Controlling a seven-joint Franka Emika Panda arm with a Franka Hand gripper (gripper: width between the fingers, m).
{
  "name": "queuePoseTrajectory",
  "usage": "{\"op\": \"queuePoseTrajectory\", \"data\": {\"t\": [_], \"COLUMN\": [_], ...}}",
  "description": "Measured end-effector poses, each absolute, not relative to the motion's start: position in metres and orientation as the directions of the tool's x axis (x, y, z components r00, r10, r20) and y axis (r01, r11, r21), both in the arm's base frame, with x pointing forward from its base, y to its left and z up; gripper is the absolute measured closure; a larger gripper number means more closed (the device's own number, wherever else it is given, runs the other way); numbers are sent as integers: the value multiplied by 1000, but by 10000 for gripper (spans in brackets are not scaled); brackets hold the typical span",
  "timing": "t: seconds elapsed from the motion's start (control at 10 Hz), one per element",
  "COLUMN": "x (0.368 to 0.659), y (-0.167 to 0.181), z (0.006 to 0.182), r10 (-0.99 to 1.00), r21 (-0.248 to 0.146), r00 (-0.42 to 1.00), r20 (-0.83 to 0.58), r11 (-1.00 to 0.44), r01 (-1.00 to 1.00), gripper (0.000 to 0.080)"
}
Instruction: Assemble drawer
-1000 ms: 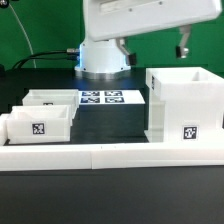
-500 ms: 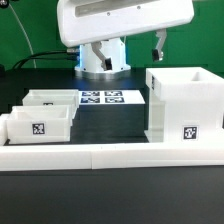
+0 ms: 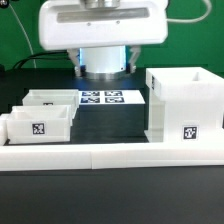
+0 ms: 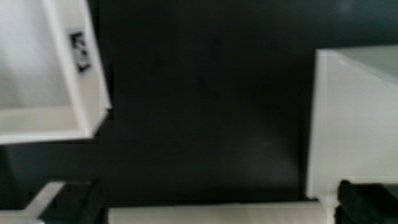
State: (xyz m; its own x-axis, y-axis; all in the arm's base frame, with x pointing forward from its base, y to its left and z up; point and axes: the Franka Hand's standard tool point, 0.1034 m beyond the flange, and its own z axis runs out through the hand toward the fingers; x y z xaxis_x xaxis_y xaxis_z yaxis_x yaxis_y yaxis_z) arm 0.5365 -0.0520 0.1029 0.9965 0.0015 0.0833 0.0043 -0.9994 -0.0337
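Observation:
In the exterior view the tall hollow white housing (image 3: 185,105) stands at the exterior view's right with a tag low on its front. Two shallow white trays (image 3: 40,125) (image 3: 52,98) sit at the exterior view's left. The arm's big white body (image 3: 100,30) hangs over the back middle and the gripper fingers show below it. In the wrist view my gripper (image 4: 214,203) is open, with dark fingers (image 4: 63,200) far apart and nothing between them. It hangs over dark table between a tagged white part (image 4: 50,85) and another white part (image 4: 361,115); I cannot tell which drawer parts these are.
The marker board (image 3: 100,98) lies flat behind the trays. The long low white border wall (image 3: 110,155) runs along the front. The robot's base (image 3: 103,65) stands at the back middle. A white strip (image 4: 214,216) shows at the wrist view's edge between the fingers.
The arm has swung toward the exterior view's left, from above the housing to above the middle. The gripper fingers seen earlier near the housing are now over the middle. The parts have not moved.

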Motion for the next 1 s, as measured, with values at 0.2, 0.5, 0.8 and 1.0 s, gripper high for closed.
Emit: {"op": "queuePoseTrajectory", "data": {"t": [0.2,0.5,0.8,1.0], "x": [529,529,528,523], "y": [-68,-67,-70,-87], "z": [95,95,93,80], "r10": [25,27,47,52], "r21": [-25,-25,-26,-57], "r00": [997,997,996,999], "r20": [78,78,69,-6], "r11": [-999,-999,-998,-997], "r01": [27,29,49,51], "gripper": [151,151,151,151]}}
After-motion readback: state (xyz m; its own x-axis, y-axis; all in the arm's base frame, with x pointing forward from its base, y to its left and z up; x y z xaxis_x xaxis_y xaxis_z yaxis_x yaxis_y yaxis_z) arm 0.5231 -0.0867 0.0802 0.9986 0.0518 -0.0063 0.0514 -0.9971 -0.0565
